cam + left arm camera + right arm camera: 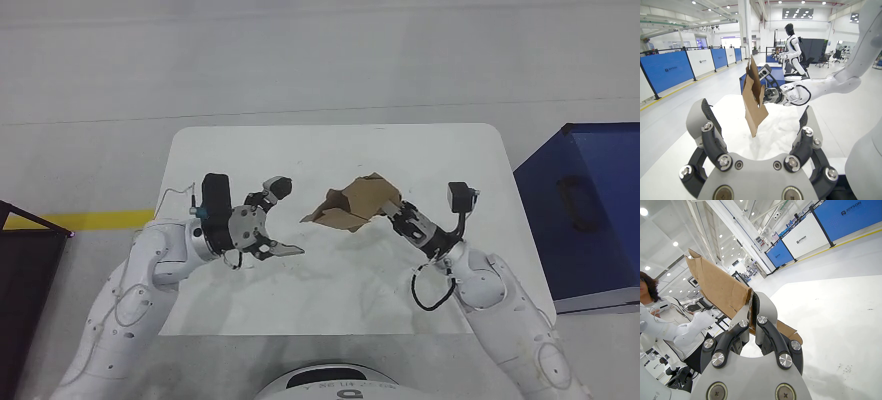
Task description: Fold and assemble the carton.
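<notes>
While the right gripper (392,212) is clamped on one edge of the carton (355,203), fingers pressed together on the cardboard's rim, the brown sheet sticks out from the fingertips toward the other arm. It is held up over the table (420,150); whether its lowest corner touches the top I cannot tell. The carton is partly folded, with one flap raised above the grip and another hanging below it. Across from it, the left gripper (288,217) has its fingers spread wide apart, holding nothing, pointed at the carton's free end, with a gap of bare white tabletop between them. From the left wrist, the carton stands nearly upright, slightly tilted, straight ahead between the spread fingers. Beyond the right gripper, off the table's side, sits a dark blue bin (590,210). Beyond the left arm, a yellow line (100,218) runs along the floor.
</notes>
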Available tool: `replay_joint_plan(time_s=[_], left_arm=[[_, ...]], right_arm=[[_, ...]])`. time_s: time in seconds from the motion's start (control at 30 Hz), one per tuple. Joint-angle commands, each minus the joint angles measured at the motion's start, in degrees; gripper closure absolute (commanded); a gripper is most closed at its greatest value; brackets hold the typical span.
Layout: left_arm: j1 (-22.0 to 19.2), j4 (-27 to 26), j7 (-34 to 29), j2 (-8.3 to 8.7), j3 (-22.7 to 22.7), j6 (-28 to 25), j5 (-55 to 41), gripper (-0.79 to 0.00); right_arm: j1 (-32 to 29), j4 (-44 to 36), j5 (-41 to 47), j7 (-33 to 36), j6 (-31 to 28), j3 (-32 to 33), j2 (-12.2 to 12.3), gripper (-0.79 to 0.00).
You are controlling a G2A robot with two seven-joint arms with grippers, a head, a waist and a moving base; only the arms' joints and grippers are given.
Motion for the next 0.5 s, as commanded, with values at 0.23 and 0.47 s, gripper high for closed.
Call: replay_joint_plan(time_s=[0.23, 0.47], left_arm=[[-1.2, 1.6, 2.6, 0.02, 1.7, 0.1, 1.6, -0.302], [-2.1, 2.1, 3.5, -0.26, 2.3, 0.7, 3.3, 0.0]], right_arm=[[-0.2, 0.1, 0.7, 0.4, -0.7, 0.6, 0.0, 0.0], [-0.4, -0.1, 0.6, 0.4, -0.8, 0.5, 0.0, 0.0]])
